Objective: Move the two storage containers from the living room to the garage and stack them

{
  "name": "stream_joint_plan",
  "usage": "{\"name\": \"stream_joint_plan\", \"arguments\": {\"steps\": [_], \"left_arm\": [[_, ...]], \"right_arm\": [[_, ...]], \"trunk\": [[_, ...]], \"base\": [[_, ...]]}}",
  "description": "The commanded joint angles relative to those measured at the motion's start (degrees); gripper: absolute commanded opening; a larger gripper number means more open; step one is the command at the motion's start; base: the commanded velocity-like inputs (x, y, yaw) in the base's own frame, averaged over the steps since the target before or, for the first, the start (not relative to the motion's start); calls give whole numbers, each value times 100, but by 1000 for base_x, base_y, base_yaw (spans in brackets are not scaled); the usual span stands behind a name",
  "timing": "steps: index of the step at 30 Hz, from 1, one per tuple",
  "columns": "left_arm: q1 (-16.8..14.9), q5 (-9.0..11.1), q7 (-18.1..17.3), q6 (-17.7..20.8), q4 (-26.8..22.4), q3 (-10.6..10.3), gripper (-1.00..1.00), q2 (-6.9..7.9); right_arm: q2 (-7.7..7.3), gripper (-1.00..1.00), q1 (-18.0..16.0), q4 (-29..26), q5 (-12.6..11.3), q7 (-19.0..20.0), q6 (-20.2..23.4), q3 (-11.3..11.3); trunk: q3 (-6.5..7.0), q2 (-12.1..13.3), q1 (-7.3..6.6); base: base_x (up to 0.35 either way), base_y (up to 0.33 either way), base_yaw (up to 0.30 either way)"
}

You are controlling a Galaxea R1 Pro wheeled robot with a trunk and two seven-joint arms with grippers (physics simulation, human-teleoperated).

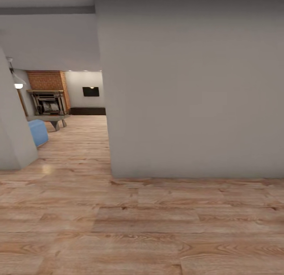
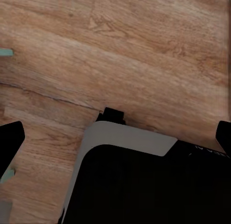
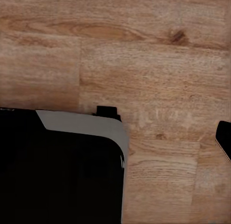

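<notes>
collision with the grey wall [image 1: 189, 90] is the main risk if the base is turned too tightly toward the living room [image 1: 75, 109]. storage containers cannot be located from here. wood plank floor [image 2: 134, 55] lies under both claws; whether either claw is released or clenched cannot be told, perhaps released. a blue sofa [image 1: 38, 132] and brick fireplace [image 1: 47, 94] lie ahead.
</notes>
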Motion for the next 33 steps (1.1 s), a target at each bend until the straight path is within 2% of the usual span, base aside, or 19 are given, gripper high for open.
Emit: {"name": "stream_joint_plan", "arguments": {"steps": [1, 17, 33], "left_arm": [[-4, 22, 9, -16, 3, -4, 100, -2], [-4, 47, 9, -60, 3, -4, 100, -11], [-4, 48, 9, -52, 3, -3, 100, -4]], "right_arm": [[2, 100, -7, 17, -54, -3, -34, 46], [2, 100, -7, 17, -53, -3, -51, 33], [2, 100, -7, 17, -58, -3, -50, 16]], "trunk": [[-7, -4, 4], [-7, -4, 4], [-7, -4, 4]], "base": [[325, 0, 0], [325, 0, 25], [325, 0, 251]]}}
